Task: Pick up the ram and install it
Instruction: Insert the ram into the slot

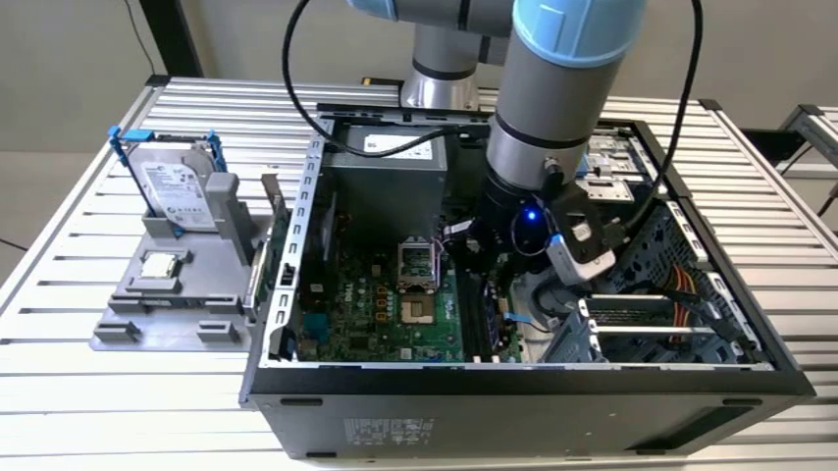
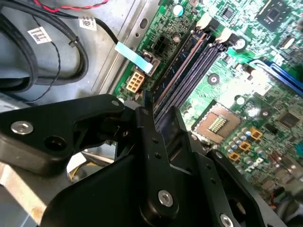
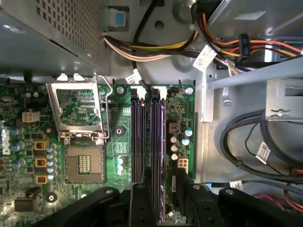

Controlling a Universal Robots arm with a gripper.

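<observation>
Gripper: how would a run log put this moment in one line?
gripper | inside computer case | low over memory slots | hold unclear

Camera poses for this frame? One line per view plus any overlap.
Exterior view: off the arm, looking down into the open computer case; the arm reaches inside.
First wrist view: on the arm, facing straight onto the motherboard; the gripper sits over the memory slots.
Second wrist view: on the arm, looking obliquely along the slots; gripper fills the foreground.
Both wrist views share the slots and the CPU socket.
</observation>
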